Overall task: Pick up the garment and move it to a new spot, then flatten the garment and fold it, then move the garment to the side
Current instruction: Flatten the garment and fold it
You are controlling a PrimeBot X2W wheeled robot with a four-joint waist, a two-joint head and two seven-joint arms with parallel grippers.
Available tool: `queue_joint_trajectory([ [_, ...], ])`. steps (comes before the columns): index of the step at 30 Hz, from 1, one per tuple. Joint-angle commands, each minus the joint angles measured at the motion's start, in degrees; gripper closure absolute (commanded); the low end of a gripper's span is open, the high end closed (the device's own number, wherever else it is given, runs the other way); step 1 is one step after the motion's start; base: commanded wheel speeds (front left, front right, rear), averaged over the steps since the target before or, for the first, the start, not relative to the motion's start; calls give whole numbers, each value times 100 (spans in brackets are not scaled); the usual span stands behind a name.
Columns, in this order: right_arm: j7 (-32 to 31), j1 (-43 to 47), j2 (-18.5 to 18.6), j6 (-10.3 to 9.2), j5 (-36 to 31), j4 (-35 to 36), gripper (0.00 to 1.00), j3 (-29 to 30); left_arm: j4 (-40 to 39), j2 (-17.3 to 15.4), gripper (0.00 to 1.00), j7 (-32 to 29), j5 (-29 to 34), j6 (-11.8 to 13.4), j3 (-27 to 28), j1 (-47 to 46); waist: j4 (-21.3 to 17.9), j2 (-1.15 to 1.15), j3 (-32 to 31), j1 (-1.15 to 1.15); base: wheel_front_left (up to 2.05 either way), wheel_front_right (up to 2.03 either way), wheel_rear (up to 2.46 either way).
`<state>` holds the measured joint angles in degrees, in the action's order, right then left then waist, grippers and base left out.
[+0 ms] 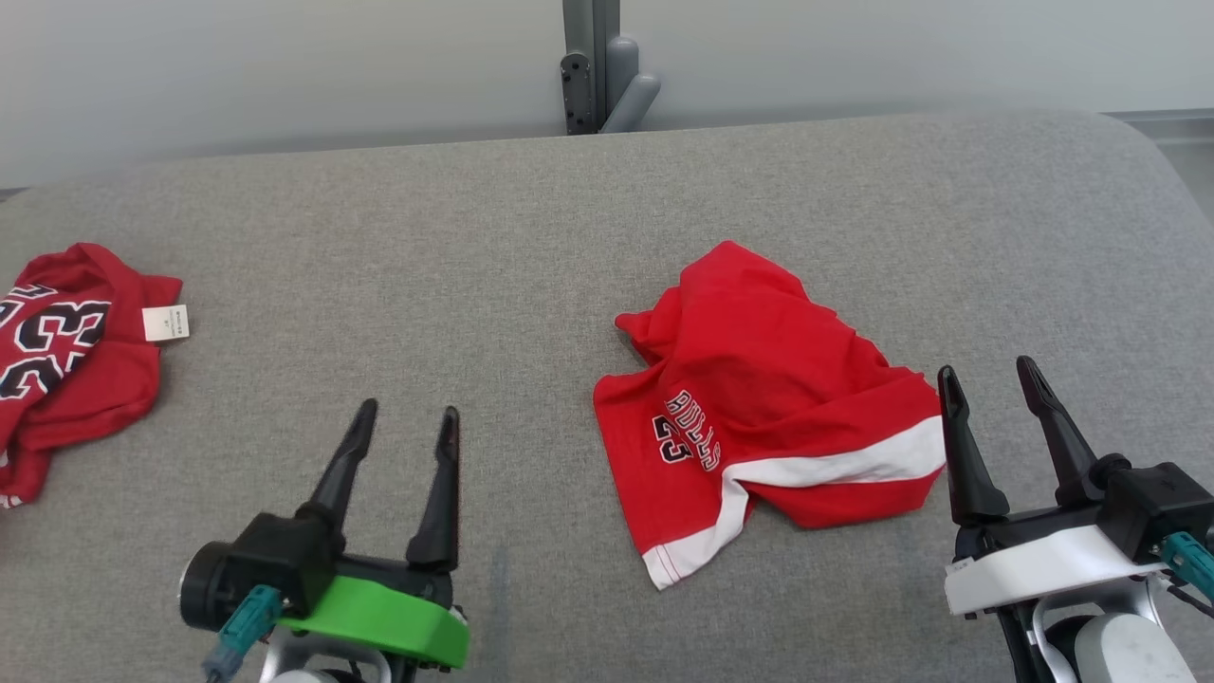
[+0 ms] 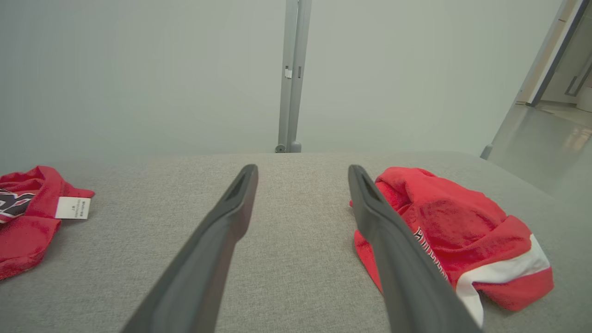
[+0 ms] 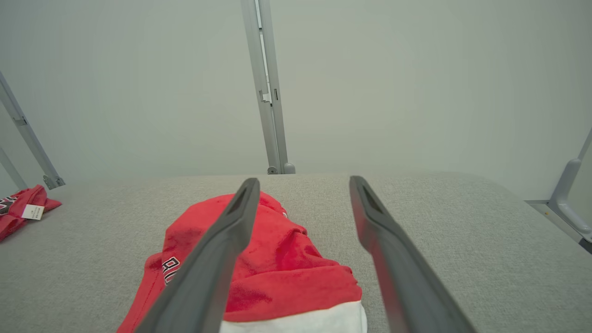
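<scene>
Grey fabric surface (image 1: 531,237), pale wall (image 1: 285,66)

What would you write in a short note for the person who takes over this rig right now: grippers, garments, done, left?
Left gripper: open, empty, over bare grey table.
Right gripper: open, empty, at the right edge of the crumpled red garment, not closed on it.
Crumpled red garment: bunched up mid-table, white trim and lettering showing.
Second red garment: at the table's far left, white tag showing.
Done: nothing evident; the crumpled garment is neither flat nor folded.
Left: pick it up, move it, flatten, fold, move it to the side.
</scene>
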<state>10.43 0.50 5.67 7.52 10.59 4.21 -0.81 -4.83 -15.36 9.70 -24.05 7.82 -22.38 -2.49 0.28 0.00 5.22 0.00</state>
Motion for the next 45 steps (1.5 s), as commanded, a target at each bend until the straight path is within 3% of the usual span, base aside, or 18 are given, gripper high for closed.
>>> queue_joint_trajectory([
  [1, -4, -60, -4, -6, 21, 10, 0, -5, -26, 16, 0, -146, 22, -84, -110, -106, -32, 0, 92, 0, 0, 0, 0],
  [8, 30, -170, -29, -6, 47, -58, 0, -45, 158, 226, 0, -1126, -254, -612, -973, -230, -215, 0, 423, 0, 0, 0, 0],
  [14, 78, -300, -33, -6, 51, -107, 0, -44, 572, 440, 0, -1575, -480, -933, -1435, -297, -373, 0, 743, 0, 0, 0, 0],
  [27, 91, -548, -31, -6, 14, -30, 0, 10, 2064, 780, 0, -1623, -694, -1090, -1477, -827, -684, 0, 1254, 0, 0, 0, 0],
  [28, 99, -549, -34, -6, 20, -30, 0, 20, 2159, 801, 8, -1591, -688, -1117, -1474, -873, -697, 0, 1274, 0, 0, 0, 0],
  [29, 106, -547, -38, -6, 21, -32, 0, 40, 2243, 810, 62, -1546, -677, -1127, -1468, -908, -707, 0, 1289, 0, 0, 0, 0],
  [30, 109, -545, -43, -6, 21, -39, 0, 52, 2319, 828, 100, -1519, -710, -1134, -1453, -915, -716, 0, 1298, 0, 0, 0, 0],
  [35, 125, -510, -66, -6, 56, -58, 0, 137, 2473, 808, 100, -1282, -741, -1161, -1379, -986, -703, 0, 1318, 0, 0, 0, 0],
  [45, -32, -556, -7, -6, 196, -199, 0, 47, 2326, 412, 100, -973, -744, -951, -950, -1223, -506, 0, 1292, 0, 0, 0, 0],
])
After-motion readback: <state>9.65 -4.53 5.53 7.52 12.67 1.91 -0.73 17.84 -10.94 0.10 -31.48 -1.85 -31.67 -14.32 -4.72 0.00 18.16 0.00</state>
